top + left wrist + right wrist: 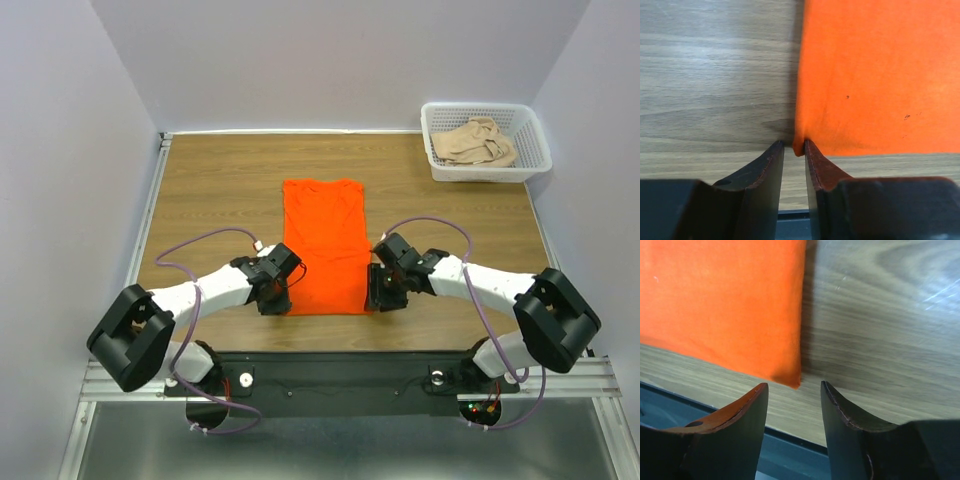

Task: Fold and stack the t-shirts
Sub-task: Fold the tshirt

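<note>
Orange t-shirt [322, 245] stretches straight ahead of both claws. Left claw [792, 144], narrowly parted, straddles one near corner, ungripped. Right claw [793, 385], wider and empty, sits just short of the other.

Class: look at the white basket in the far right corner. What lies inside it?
A crumpled beige t-shirt fills the white basket. Anything beneath the cloth is covered.

The orange shirt [323, 245] lies flat on the desk [220, 190], folded narrow, collar at the far end. The left gripper [273, 302] is at its near left corner and the right gripper [384, 298] at its near right corner. Beyond it to the right, a basket [485, 106] holds a crumpled beige shirt [478, 142].
</note>
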Controlling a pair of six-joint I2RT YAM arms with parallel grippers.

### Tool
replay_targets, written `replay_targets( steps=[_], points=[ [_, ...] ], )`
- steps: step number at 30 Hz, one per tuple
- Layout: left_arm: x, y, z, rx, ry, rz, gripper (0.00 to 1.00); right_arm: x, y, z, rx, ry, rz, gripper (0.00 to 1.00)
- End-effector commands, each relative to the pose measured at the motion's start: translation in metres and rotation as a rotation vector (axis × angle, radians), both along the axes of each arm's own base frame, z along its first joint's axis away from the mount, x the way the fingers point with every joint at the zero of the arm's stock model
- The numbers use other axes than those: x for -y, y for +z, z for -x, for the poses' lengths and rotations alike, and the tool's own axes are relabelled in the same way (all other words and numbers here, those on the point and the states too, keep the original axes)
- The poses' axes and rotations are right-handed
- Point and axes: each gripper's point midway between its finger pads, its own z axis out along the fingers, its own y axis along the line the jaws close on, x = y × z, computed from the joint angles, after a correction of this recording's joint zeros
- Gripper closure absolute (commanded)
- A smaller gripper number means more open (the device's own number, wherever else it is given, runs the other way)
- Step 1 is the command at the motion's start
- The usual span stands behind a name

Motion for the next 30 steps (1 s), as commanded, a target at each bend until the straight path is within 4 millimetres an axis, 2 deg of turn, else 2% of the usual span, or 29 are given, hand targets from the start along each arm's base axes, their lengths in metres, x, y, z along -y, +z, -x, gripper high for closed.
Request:
replay_targets(
  steps=[1,9,19,24,26,30],
  points=[
    [-0.007,-0.012,0.010,-0.033,-0.020,-0.077,0.66,-0.001,0.001,-0.009,0.027,-0.072,0.032,0.49],
    [-0.007,-0.015,0.010,-0.041,-0.045,-0.100,0.77,-0.003,-0.004,-0.008,0.014,-0.093,0.075,0.50],
    [-0.001,-0.013,0.010,-0.047,-0.099,-0.080,0.91,-0.004,-0.012,-0.007,0.000,-0.111,0.154,0.56],
    [0.000,-0.011,0.012,-0.054,-0.126,-0.068,0.93,0.001,-0.027,0.003,-0.028,-0.111,0.239,0.57],
    [0.000,-0.011,0.012,-0.052,-0.139,-0.067,0.97,0.007,-0.036,0.009,-0.042,-0.118,0.286,0.58],
    [-0.001,-0.011,0.012,-0.045,-0.154,-0.073,0.98,0.018,-0.048,0.019,-0.057,-0.137,0.356,0.61]
  ],
)
